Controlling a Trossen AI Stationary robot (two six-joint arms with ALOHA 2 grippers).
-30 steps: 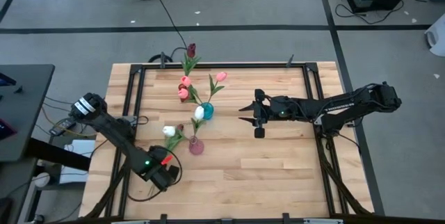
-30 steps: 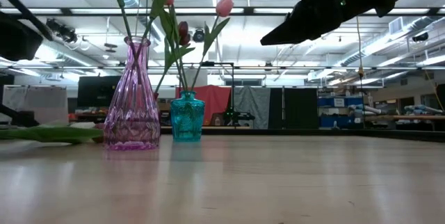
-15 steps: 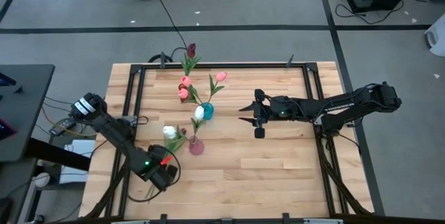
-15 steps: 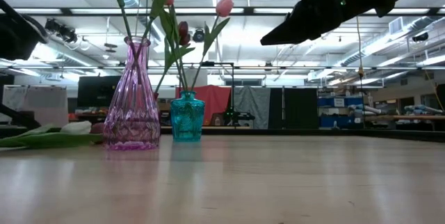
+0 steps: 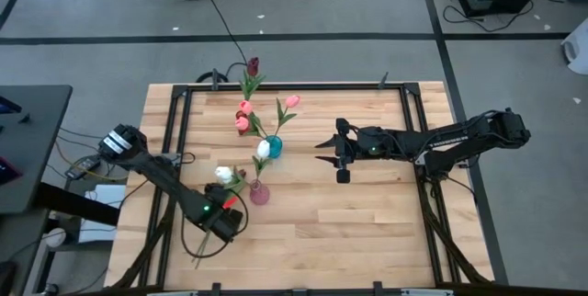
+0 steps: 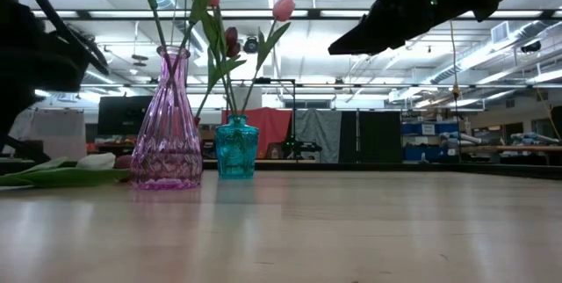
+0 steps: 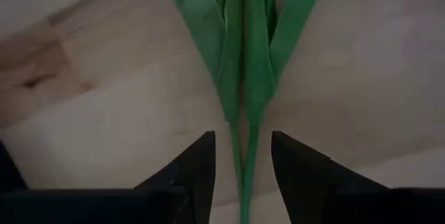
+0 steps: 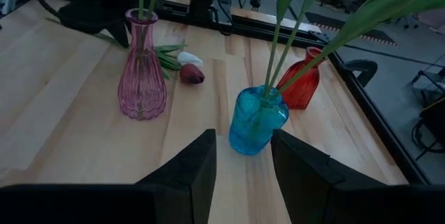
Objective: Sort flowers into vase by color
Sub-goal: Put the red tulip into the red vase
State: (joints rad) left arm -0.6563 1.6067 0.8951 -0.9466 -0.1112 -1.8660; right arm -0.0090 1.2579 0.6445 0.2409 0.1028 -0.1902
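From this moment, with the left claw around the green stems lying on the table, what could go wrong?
1. The left claw straddles more than one green stem, so closing may lift two flowers together.
2. These stems lie close to the pink vase; swinging them up could knock this narrow vase over.
3. The blue vase holds long leaning stems and might tip if bumped.

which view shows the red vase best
The right wrist view: the red vase shows there behind the blue vase, partly hidden, one stem rising from it. From above its body cannot be made out. The low and left wrist views show no red vase.
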